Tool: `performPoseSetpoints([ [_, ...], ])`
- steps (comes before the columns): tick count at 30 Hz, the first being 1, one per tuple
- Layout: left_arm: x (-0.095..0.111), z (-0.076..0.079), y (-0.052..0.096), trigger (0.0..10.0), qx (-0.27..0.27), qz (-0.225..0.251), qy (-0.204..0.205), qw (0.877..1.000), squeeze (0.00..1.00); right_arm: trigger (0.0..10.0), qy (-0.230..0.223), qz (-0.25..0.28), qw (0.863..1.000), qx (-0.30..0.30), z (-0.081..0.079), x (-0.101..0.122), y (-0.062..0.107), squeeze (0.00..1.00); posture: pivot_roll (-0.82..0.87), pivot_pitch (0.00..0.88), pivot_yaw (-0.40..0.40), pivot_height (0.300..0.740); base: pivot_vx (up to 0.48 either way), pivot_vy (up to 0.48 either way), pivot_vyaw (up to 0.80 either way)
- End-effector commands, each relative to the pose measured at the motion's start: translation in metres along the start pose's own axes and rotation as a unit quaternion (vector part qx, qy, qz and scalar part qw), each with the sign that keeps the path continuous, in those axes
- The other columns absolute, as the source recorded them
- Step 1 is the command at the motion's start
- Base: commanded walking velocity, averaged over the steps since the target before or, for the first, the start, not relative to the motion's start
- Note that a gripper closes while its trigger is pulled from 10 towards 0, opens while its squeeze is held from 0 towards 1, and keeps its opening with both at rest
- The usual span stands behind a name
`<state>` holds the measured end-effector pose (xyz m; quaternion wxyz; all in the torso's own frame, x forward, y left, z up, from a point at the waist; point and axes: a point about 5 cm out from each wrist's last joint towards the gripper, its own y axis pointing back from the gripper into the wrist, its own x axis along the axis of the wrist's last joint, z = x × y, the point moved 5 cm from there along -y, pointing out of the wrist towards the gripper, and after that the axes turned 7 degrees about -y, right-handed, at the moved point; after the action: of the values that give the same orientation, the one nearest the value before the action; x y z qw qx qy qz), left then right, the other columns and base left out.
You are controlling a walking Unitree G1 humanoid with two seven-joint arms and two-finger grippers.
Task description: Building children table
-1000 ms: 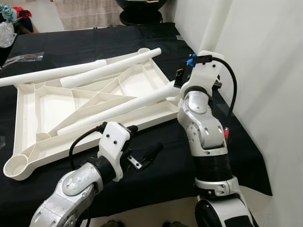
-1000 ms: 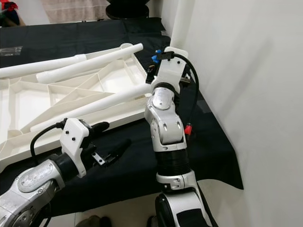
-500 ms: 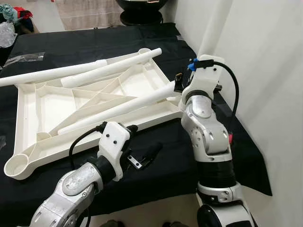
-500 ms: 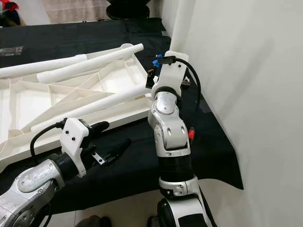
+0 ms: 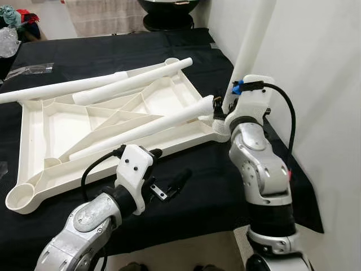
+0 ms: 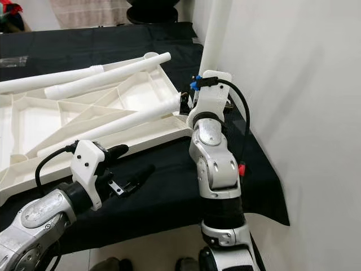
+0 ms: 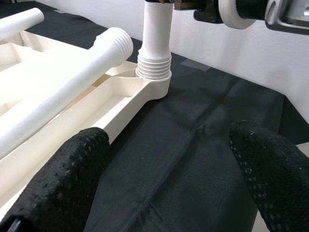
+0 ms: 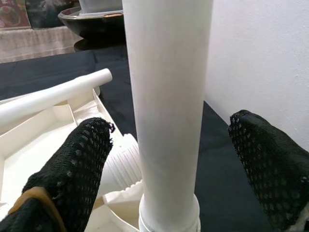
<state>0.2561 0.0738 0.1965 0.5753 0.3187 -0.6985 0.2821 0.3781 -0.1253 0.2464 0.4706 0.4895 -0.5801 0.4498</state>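
Behind right hand (image 8: 164, 159), leg (image 8: 166, 96) seemingly socketed

The upright leg (image 5: 251, 51) runs off the top edge; the tabletop (image 6: 8, 169) is cropped at left

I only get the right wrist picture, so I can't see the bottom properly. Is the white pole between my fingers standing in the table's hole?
Observer: Yes. The left wrist view shows the upright leg, between the open fingers of the right gripper, standing in the corner socket of the tabletop, with thread rings showing above the socket.
Operator: Where's my other hand?
Observer: The left gripper hovers open over the black cloth, in front of the tabletop, holding nothing.
Operator: How many legs are left?
Observer: Three spare legs lie across the upturned tabletop: a near one, a middle one and a far one.
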Motion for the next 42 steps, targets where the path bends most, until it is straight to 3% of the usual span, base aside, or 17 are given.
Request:
performPoseSetpoints([
  [1,-0.001,-0.001,0.001,10.0,-0.001,-0.002,-0.002,1.000,0.00,10.0,0.004,-0.008,1.000,0.011,0.000,-0.003,0.004,0.00,0.04,0.144,-0.036,0.740,0.000,0.000,0.00],
  [12,-0.005,-0.005,0.003,10.0,0.001,-0.007,-0.005,1.000,0.00,10.0,0.029,-0.027,0.998,0.041,0.013,-0.010,0.016,0.00,0.03,0.132,-0.031,0.740,0.000,0.000,0.00],
  [23,-0.018,-0.029,0.004,10.0,0.022,-0.041,-0.040,0.998,0.00,10.0,0.054,-0.058,0.992,0.097,0.032,-0.027,0.037,0.00,0.01,0.122,-0.021,0.740,0.000,0.000,0.00],
  [27,-0.029,-0.049,0.004,10.0,0.031,-0.079,-0.087,0.993,0.00,10.0,0.045,-0.066,0.990,0.114,0.043,-0.034,0.044,0.00,0.01,0.117,-0.018,0.740,0.000,0.000,0.00],
  [30,-0.046,-0.078,-0.001,10.0,0.042,-0.126,-0.138,0.981,0.00,10.0,0.037,-0.073,0.992,0.093,0.060,-0.041,0.046,0.00,0.02,0.113,-0.017,0.740,0.000,0.000,0.00],
  [32,-0.051,-0.090,-0.009,10.0,0.024,-0.140,-0.145,0.979,0.00,10.0,0.023,-0.069,0.994,0.077,0.065,-0.040,0.044,0.00,0.02,0.113,-0.015,0.740,0.000,0.000,0.00],
  [40,-0.051,-0.091,-0.020,10.0,-0.041,-0.142,-0.138,0.979,0.00,10.0,0.010,-0.060,0.996,0.070,0.066,-0.036,0.044,0.00,0.01,0.114,-0.006,0.740,0.000,0.000,0.00],
  [42,-0.047,-0.098,-0.036,10.0,-0.083,-0.141,-0.126,0.978,0.00,10.0,0.001,-0.048,0.996,0.071,0.063,-0.030,0.042,0.00,0.02,0.130,0.005,0.740,0.000,0.000,0.00],
])
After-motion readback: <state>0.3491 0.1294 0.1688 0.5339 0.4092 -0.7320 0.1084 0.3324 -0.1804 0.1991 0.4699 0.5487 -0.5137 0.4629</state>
